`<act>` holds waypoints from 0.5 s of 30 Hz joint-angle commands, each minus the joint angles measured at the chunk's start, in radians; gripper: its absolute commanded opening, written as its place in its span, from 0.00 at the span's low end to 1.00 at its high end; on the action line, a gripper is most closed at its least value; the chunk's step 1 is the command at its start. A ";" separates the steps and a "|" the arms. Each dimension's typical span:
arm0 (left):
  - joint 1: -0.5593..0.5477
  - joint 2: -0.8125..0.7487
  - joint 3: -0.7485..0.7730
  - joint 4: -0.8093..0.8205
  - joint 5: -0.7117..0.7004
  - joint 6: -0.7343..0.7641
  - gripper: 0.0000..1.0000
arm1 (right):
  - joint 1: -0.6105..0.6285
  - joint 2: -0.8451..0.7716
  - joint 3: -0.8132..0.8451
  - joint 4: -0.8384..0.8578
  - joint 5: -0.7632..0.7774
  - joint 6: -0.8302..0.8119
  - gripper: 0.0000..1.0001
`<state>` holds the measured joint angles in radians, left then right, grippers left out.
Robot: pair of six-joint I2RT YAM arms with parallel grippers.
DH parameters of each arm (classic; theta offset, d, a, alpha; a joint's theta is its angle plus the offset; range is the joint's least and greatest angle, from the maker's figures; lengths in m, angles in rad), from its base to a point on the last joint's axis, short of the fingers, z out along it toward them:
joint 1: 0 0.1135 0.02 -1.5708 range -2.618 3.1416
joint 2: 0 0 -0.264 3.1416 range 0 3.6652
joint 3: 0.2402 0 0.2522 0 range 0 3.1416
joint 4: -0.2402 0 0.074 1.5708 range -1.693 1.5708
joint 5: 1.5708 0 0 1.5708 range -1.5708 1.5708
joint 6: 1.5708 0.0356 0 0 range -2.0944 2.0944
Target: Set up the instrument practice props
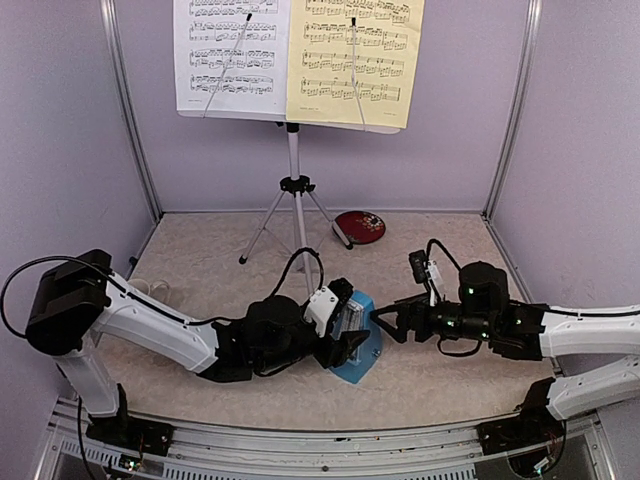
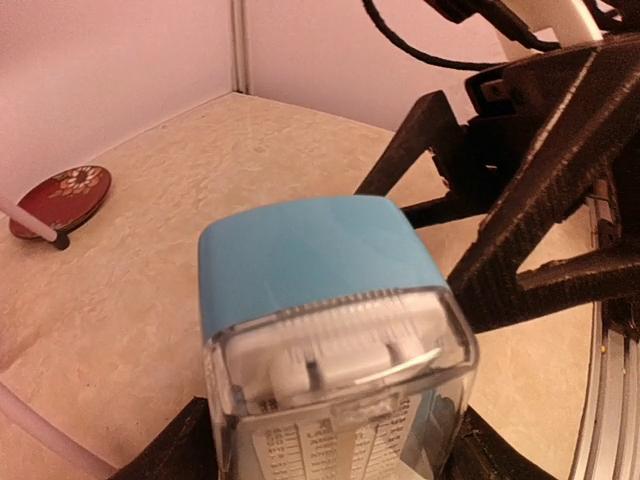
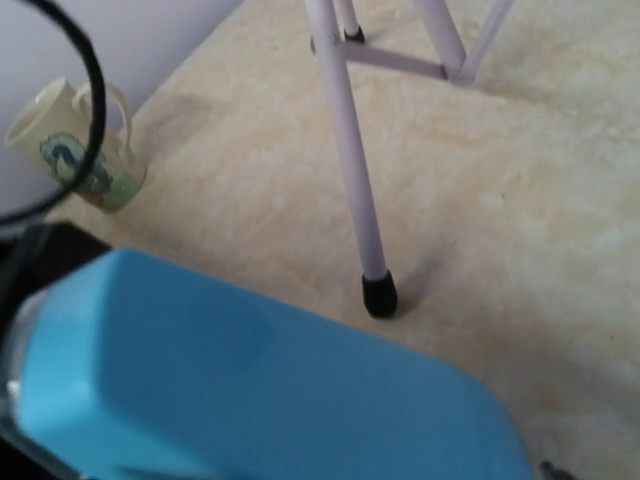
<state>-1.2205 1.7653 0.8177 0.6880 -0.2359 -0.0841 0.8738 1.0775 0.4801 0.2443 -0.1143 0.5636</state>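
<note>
1. Blue metronome stands near the counter front, between the arms.
2. Jaws of the left gripper flank it; whether they clench it, I cannot tell. Beside it, the right gripper is released.
3. Squeeze the body squarely, keeping it upright, off the clear cover.

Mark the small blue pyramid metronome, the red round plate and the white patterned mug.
Small blue pyramid metronome (image 2: 310, 250): left wrist view, blue back face.
Red round plate (image 1: 360, 227): top external view, its centre.
White patterned mug (image 3: 50, 125): right wrist view, side wall below rim.
</note>
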 commanded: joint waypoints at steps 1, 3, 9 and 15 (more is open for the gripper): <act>0.040 -0.055 -0.029 0.000 0.300 0.170 0.62 | -0.007 -0.030 0.018 -0.044 -0.029 -0.026 0.92; 0.066 -0.071 -0.031 -0.028 0.400 0.214 0.58 | -0.006 -0.034 0.025 -0.041 -0.039 -0.029 0.92; 0.163 -0.112 -0.053 -0.061 0.577 0.254 0.53 | -0.005 -0.053 0.053 -0.034 -0.082 -0.034 0.93; 0.179 -0.070 0.052 -0.175 0.592 0.266 0.54 | -0.005 -0.068 0.082 -0.045 -0.093 -0.038 0.94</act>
<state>-1.0492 1.6867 0.7891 0.5915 0.2890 0.1390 0.8738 1.0332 0.5201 0.2096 -0.1879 0.5392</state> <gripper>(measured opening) 0.662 0.934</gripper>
